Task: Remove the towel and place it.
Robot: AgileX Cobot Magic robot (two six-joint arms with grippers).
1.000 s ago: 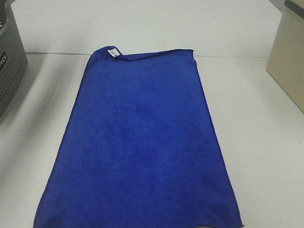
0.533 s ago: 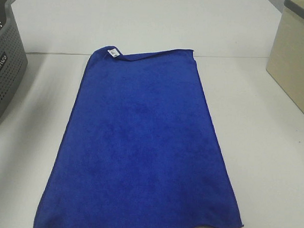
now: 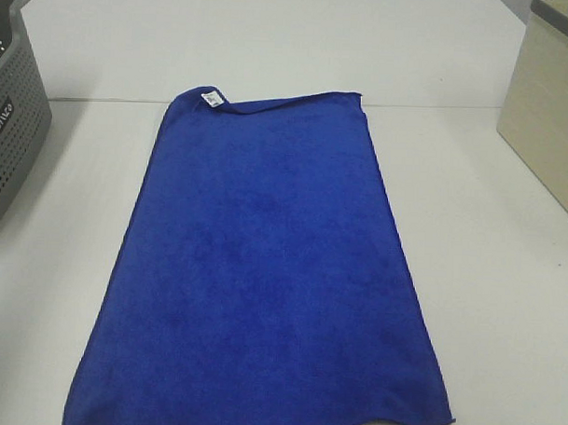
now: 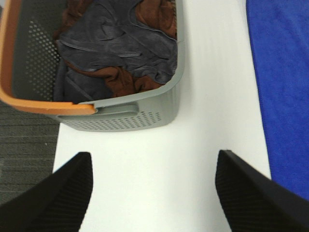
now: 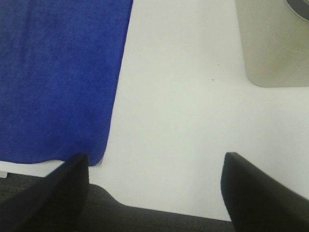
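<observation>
The royal-blue towel (image 3: 263, 277) lies spread flat down the middle of the white table (image 3: 487, 276), its small white label (image 3: 211, 98) at the far left corner. Its edge also shows in the left wrist view (image 4: 285, 87) and the right wrist view (image 5: 58, 77). My left gripper (image 4: 152, 193) is open and empty above bare table between the grey basket (image 4: 120, 116) and the towel. My right gripper (image 5: 154, 193) is open and empty over the table's front edge, beside the towel's near right corner. Neither gripper shows in the exterior high view.
The grey perforated basket (image 3: 12, 128) with an orange handle stands at the far left and holds dark grey and brown cloths (image 4: 120, 48). A beige box (image 3: 549, 119) stands at the right, also in the right wrist view (image 5: 275, 43). Dark floor lies past the table's edge.
</observation>
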